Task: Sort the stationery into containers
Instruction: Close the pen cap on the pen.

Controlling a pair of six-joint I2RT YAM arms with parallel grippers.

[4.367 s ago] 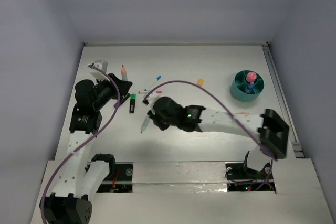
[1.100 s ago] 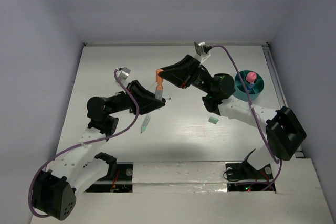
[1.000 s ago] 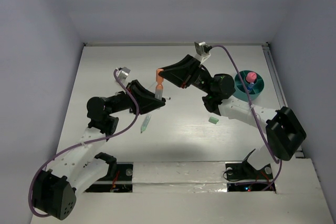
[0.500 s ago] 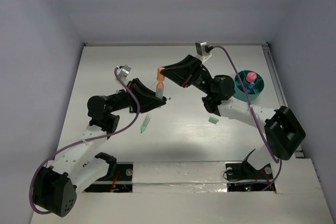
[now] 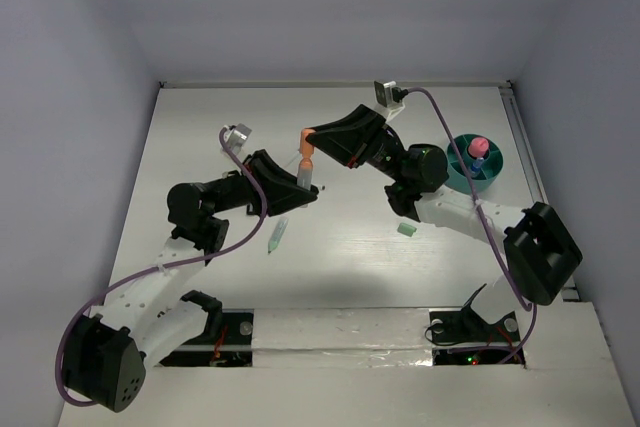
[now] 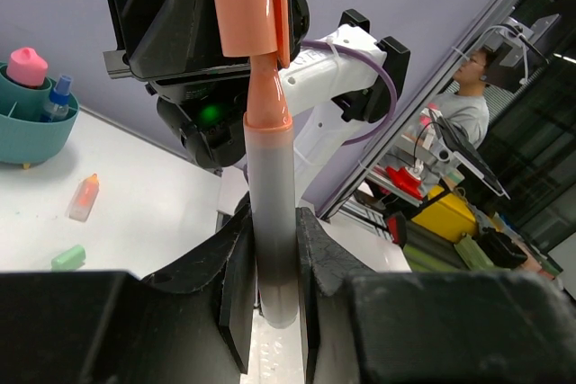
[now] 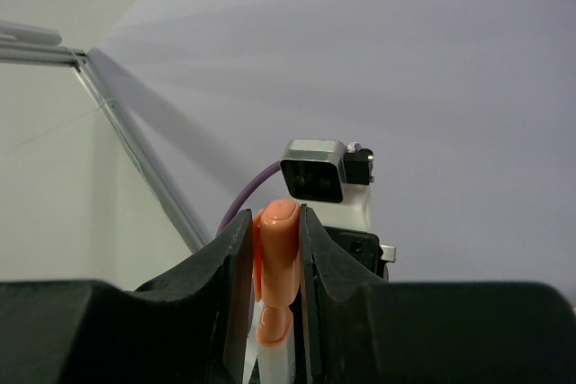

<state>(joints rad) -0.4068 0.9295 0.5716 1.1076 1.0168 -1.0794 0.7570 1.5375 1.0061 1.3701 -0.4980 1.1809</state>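
Note:
A white marker with an orange cap is held in the air over the table's middle by both grippers. My left gripper is shut on its white barrel. My right gripper is shut on its orange cap. An orange neck shows between cap and barrel. A pale green pen lies below them. A green eraser lies under the right arm. The teal holder at the far right holds a pink-topped piece and a blue-capped item.
The left wrist view shows the teal holder, a small orange piece and the green eraser on the white table. The right arm crosses the table's right half. Grey walls close the table in on three sides.
Since 4.4 s ago both arms have risen and met mid-air on the orange-capped marker. Over the last second the cap and the right gripper have drifted slightly up and right.

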